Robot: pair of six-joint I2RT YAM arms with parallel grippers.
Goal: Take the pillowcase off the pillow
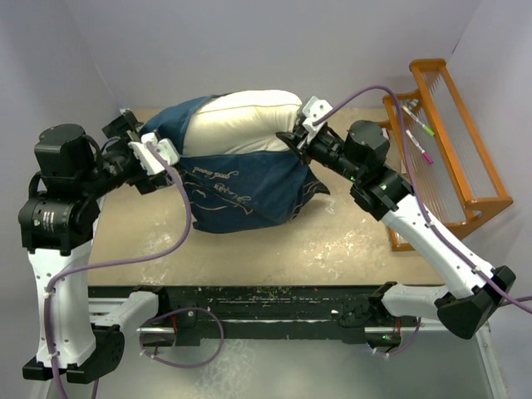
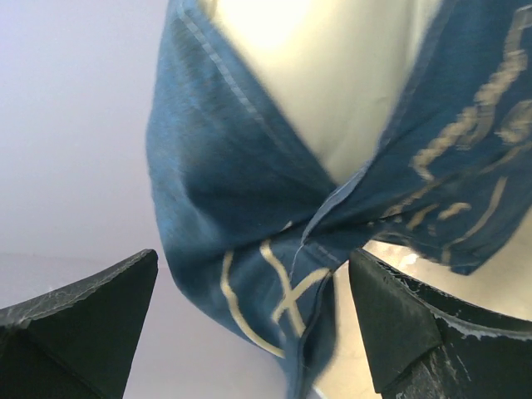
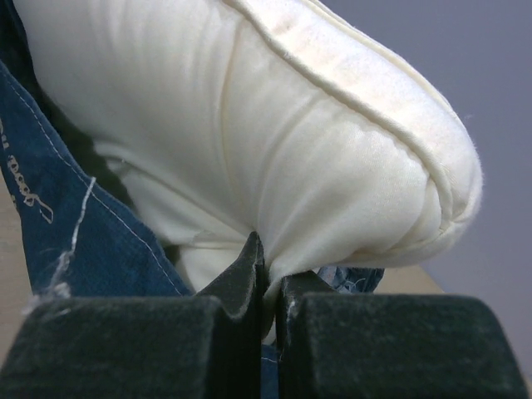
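The pillow [image 1: 249, 116] bulges half out of the pillowcase [image 1: 241, 195]; right jaws seemingly pinch its corner.

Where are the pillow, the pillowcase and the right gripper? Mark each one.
pillow [image 1: 249, 116], top view, bare cream bulge.
pillowcase [image 1: 241, 187], top view, printed navy front.
right gripper [image 3: 268, 270], right wrist view, fingertips pinching the pillow.

A robotics lab cell is indicated: a scuffed table [image 1: 357, 245] is boxed in by plain pale walls [image 1: 249, 41], and 2 cabled arms [image 1: 58, 283] are bolted along the frame's bottom edge.
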